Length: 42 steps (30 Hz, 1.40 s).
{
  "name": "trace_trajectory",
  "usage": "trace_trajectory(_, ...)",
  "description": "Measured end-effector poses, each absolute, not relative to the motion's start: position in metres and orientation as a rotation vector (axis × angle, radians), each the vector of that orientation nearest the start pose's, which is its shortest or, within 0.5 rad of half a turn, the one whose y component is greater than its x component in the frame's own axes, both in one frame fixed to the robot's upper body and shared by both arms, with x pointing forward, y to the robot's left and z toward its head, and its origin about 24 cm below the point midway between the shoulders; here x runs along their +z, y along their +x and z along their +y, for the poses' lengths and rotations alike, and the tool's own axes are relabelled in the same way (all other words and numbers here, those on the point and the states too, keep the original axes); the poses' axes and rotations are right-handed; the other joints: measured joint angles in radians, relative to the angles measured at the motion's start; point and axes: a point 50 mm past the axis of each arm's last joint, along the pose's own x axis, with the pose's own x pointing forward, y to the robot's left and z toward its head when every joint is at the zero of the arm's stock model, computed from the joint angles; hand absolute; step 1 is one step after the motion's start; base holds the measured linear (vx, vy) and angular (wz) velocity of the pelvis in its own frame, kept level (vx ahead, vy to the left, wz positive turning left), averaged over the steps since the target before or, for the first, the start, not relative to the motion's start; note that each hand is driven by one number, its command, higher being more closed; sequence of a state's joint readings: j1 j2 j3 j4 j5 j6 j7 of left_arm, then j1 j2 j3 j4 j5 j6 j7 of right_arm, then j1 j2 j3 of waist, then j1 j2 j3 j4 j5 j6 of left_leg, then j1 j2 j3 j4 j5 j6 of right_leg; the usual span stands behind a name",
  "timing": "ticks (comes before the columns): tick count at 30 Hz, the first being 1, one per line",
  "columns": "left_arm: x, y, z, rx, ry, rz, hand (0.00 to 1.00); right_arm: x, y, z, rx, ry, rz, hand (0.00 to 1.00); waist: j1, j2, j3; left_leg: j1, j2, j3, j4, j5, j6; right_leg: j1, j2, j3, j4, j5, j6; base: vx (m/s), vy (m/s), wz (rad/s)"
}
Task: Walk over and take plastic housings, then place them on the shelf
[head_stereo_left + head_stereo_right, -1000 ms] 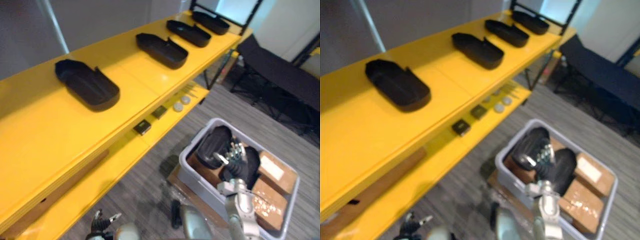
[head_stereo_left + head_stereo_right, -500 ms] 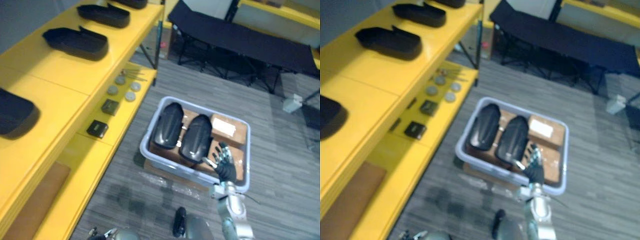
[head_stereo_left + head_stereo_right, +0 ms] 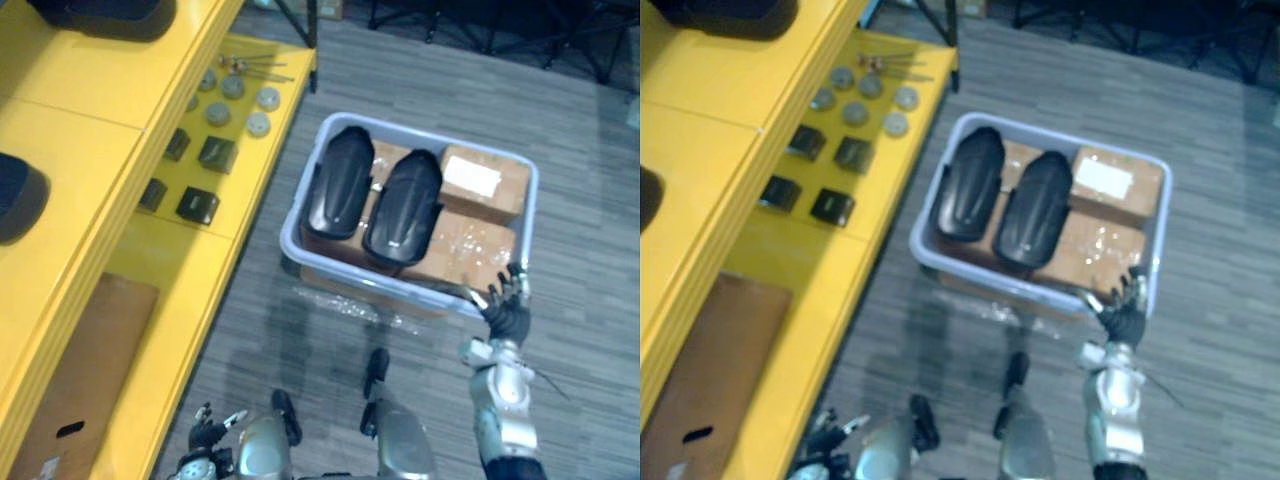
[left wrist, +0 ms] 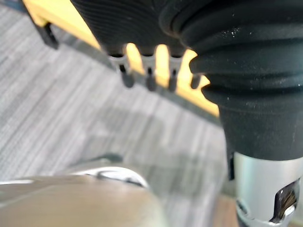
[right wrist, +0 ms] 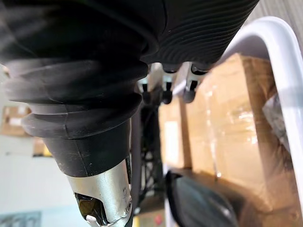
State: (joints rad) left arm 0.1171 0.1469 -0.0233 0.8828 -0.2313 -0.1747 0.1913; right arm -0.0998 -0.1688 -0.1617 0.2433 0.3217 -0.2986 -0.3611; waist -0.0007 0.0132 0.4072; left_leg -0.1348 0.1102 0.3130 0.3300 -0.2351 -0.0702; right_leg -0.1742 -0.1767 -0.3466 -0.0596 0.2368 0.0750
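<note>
Two black plastic housings (image 3: 338,182) (image 3: 403,205) lie side by side on cardboard boxes (image 3: 470,245) inside the grey bin (image 3: 287,236). Their long axes run from its near rim to its far rim. Right hand (image 3: 508,310) hovers at the bin's near right corner, fingers spread, empty. The closer housing lies ahead of it and to its left. Left hand (image 3: 210,432) hangs low by the yellow shelf (image 3: 60,150), fingers loose, much farther off.
</note>
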Motion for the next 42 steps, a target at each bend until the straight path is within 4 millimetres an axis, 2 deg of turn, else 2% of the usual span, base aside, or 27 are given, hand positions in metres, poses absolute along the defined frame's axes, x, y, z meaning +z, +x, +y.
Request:
trace_trajectory(4,-0.132,0.131,0.214,0.378,-0.018,0.789,0.0,0.077,0.293,-0.26,-0.663,0.218,-0.221,0.0,0.035,0.003,0.039,-0.047,-0.02,-0.054,0.038,-0.006,0.011,0.002,-0.021,-0.037,0.0,0.01,0.008,-0.07,0.086,0.33)
trace_trajectory(8,-0.134,0.129,0.212,0.391,-0.046,0.799,0.0,0.089,0.317,-0.283,-0.7,0.208,-0.167,0.0,0.068,0.014,0.053,-0.078,-0.036,-0.093,0.065,-0.008,0.023,0.003,-0.037,-0.068,0.007,0.012,0.011,-0.06,0.093,0.3)
trace_trajectory(10,-0.137,0.126,0.206,0.404,-0.099,0.815,0.0,0.099,0.329,-0.299,-0.716,0.165,-0.136,0.0,0.087,0.037,0.069,-0.079,-0.053,-0.117,0.068,-0.005,0.031,0.009,-0.055,-0.084,0.024,0.011,0.011,-0.06,0.122,0.25)
trace_trajectory(12,-0.137,0.126,0.203,0.4,-0.119,0.816,0.0,0.106,0.332,-0.307,-0.73,0.146,-0.135,0.0,0.092,0.052,0.077,-0.082,-0.06,-0.133,0.075,-0.005,0.034,0.017,-0.062,-0.095,0.031,0.009,0.011,-0.06,0.111,0.28)
trace_trajectory(13,-0.139,0.125,0.201,0.393,-0.13,0.822,0.0,0.114,0.335,-0.315,-0.75,0.132,-0.139,0.0,0.097,0.068,0.086,-0.091,-0.066,-0.149,0.088,-0.007,0.038,0.017,-0.071,-0.104,0.044,0.004,0.017,-0.06,0.088,0.28)
trace_trajectory(16,-0.14,0.123,0.196,0.358,-0.134,0.832,0.0,0.128,0.341,-0.323,-0.809,0.124,-0.133,0.0,0.105,0.083,0.093,-0.112,-0.078,-0.166,0.098,-0.003,0.046,-0.002,-0.091,-0.119,0.081,-0.009,0.021,-0.1,0.113,0.24)
trace_trajectory(22,-0.143,0.117,0.194,0.345,-0.148,0.854,0.0,0.145,0.347,-0.332,-0.921,0.095,-0.114,0.0,0.107,0.092,0.096,-0.113,-0.098,-0.165,0.095,0.008,0.062,-0.014,-0.123,-0.119,0.109,-0.013,0.025,-0.07,0.079,0.04)
trace_trajectory(27,-0.146,0.115,0.183,0.309,-0.165,0.872,0.0,0.17,0.343,-0.353,-1.076,0.041,-0.128,0.0,0.113,0.138,0.111,-0.125,-0.111,-0.166,0.096,0.012,0.07,-0.025,-0.14,-0.12,0.12,-0.013,0.028,-0.09,0.071,0.05)
trace_trajectory(32,-0.147,0.112,0.182,0.299,-0.17,0.885,0.0,0.179,0.339,-0.361,-1.182,0.045,-0.129,0.0,0.113,0.144,0.11,-0.134,-0.113,-0.169,0.097,0.018,0.072,-0.036,-0.141,-0.12,0.121,-0.011,0.03,-0.04,0.035,0.01)
trace_trajectory(34,-0.148,0.112,0.18,0.288,-0.182,0.888,0.0,0.187,0.335,-0.369,-1.216,0.023,-0.129,0.0,0.113,0.155,0.113,-0.135,-0.12,-0.171,0.097,0.02,0.076,-0.036,-0.148,-0.121,0.125,-0.01,0.031,-0.04,0.054,0.04)
trace_trajectory(36,-0.148,0.111,0.178,0.286,-0.192,0.893,0.0,0.185,0.335,-0.372,-1.225,0.015,-0.105,0.0,0.113,0.16,0.111,-0.136,-0.124,-0.17,0.097,0.021,0.077,-0.038,-0.153,-0.12,0.127,-0.01,0.032,-0.06,0.061,0.03)
trace_trajectory(39,-0.148,0.112,0.178,0.282,-0.196,0.89,0.0,0.171,0.334,-0.375,-1.234,-0.003,0.001,0.0,0.122,0.162,0.111,-0.147,-0.124,-0.17,0.099,0.022,0.079,-0.051,-0.156,-0.119,0.134,-0.01,0.031,-0.07,0.039,0.01)
trace_trajectory(42,-0.15,0.108,0.174,0.281,-0.215,0.906,0.0,0.156,0.332,-0.378,-1.2,-0.021,0.106,0.0,0.128,0.175,0.106,-0.149,-0.126,-0.171,0.098,0.023,0.08,-0.054,-0.157,-0.12,0.136,-0.012,0.028,-0.06,0.03,0.0)
